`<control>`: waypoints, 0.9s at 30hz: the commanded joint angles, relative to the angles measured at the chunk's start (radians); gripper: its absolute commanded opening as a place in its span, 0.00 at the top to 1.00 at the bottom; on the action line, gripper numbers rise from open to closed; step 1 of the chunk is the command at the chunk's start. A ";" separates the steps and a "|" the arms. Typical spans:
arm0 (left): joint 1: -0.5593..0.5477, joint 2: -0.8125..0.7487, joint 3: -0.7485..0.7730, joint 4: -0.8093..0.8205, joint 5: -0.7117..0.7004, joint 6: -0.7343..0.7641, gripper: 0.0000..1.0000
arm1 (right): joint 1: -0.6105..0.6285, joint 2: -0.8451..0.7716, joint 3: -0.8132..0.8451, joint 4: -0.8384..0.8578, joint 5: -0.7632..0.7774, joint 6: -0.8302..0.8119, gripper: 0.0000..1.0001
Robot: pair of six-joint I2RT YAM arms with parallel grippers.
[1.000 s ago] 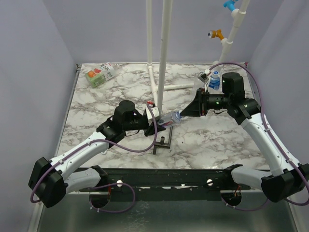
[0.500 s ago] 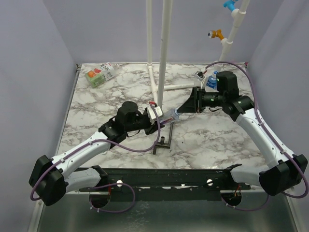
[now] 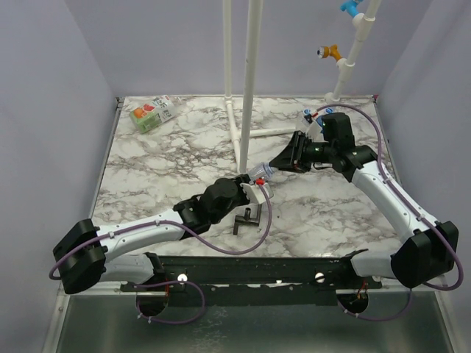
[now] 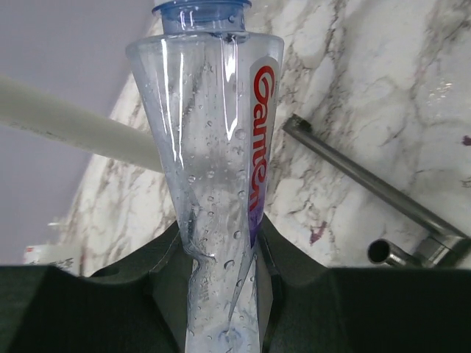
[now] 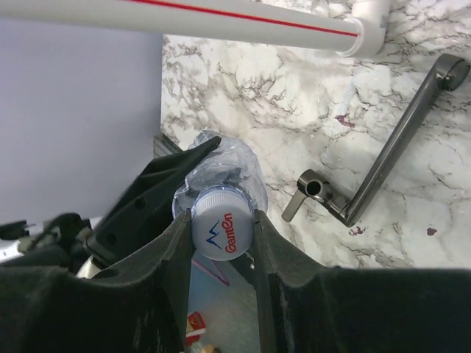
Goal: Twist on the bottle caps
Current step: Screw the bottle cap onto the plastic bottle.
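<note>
top external view: the left fingers (image 3: 255, 189) are clamped narrowly on a clear ganten bottle (image 3: 261, 175) above the marble surface (image 3: 162, 154). at its mouth, the right fingers (image 3: 285, 162) pinch its blue-and-white cap (image 5: 221, 224), near the white pipe (image 3: 246, 95).

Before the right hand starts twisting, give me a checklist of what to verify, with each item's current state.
1. Bottle gripped by the left hand: ok, fingers pinch its body from both sides.
2. Cap gripped by the right hand: ok, held between both fingers.
3. Cap on the bottle's mouth: ok, it sits on the neck in both wrist views.
4. Cap square on the threads, not cocked: cannot tell.
5. Bottle apart from the metal tool lying on the table: ok.
6. Room between the bottle and the white pipe: cannot tell, they look close from above.
</note>
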 commanded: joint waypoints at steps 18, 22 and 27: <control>-0.027 0.019 -0.001 0.217 0.052 -0.014 1.00 | 0.048 -0.012 0.227 -0.104 0.192 0.106 0.04; 0.024 0.008 -0.016 0.179 0.169 -0.144 1.00 | 0.048 -0.052 0.261 -0.125 0.270 0.059 0.00; 0.112 -0.035 -0.032 0.158 0.375 -0.286 1.00 | 0.047 -0.126 0.226 -0.064 0.261 -0.068 0.00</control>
